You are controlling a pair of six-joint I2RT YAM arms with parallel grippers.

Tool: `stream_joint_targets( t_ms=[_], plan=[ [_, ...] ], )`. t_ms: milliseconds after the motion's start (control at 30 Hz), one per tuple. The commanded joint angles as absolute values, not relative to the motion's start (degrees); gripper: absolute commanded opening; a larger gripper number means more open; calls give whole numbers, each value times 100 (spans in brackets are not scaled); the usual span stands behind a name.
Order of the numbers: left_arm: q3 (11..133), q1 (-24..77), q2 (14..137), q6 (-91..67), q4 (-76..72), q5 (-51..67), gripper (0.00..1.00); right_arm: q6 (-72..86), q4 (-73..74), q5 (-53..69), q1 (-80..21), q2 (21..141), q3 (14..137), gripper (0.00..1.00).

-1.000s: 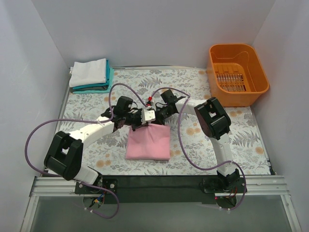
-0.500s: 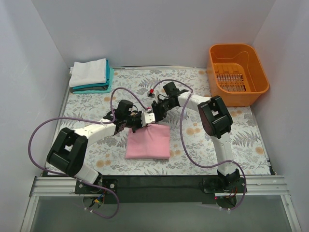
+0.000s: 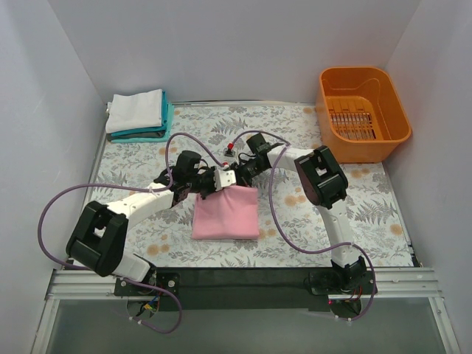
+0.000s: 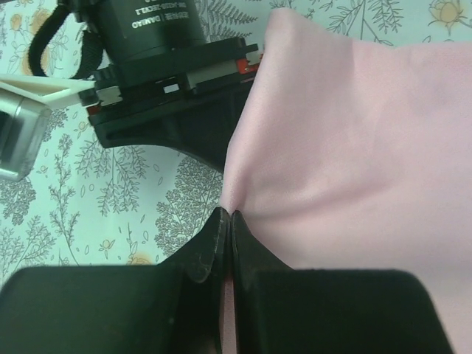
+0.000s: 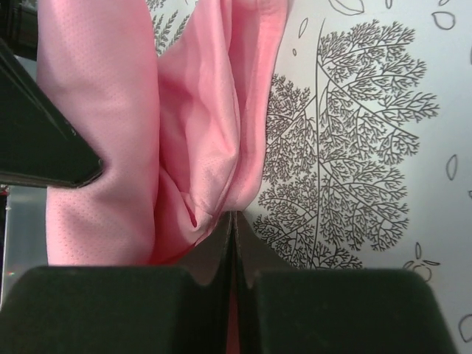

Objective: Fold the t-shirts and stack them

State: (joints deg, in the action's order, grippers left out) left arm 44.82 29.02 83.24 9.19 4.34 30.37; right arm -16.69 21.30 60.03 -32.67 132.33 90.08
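Compared with half a second ago, the far edge of the pink t-shirt point(image 3: 226, 214) sits a little higher and nearer the back, and both wrists have drawn closer together over that edge. The left tool point(image 4: 227, 218) is pressed together on a fold near the middle of the shirt's far edge. The right tool point(image 5: 232, 217) is likewise pressed together, pinching bunched cloth just beside the left tool. The shirt is a folded rectangle in the middle of the tabletop point(image 3: 369, 210), with its near edge flat and close to the front rim.

Bare patterned surface lies open on both sides of the shirt and behind it. White walls point(image 3: 221, 44) close in the left, back and right.

In the far left corner a folded white t-shirt point(image 3: 136, 110) rests on a folded teal t-shirt point(image 3: 164, 127), well apart from the arms. The orange basket point(image 3: 328, 110) stands in the far right corner, its slotted floor showing.
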Motion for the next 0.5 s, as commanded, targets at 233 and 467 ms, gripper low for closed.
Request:
stream_joint_targets(
  t_ms=[233,467],
  plan=[
    [4403,2707,8797,1063,-553,2751,0,-1872,2399,5678,-3322,13491,8859,7],
    [4386,2707,9184,1011,-958,2847,0,-1863,2505,5362,-3287,13491,9158,9]
  ],
)
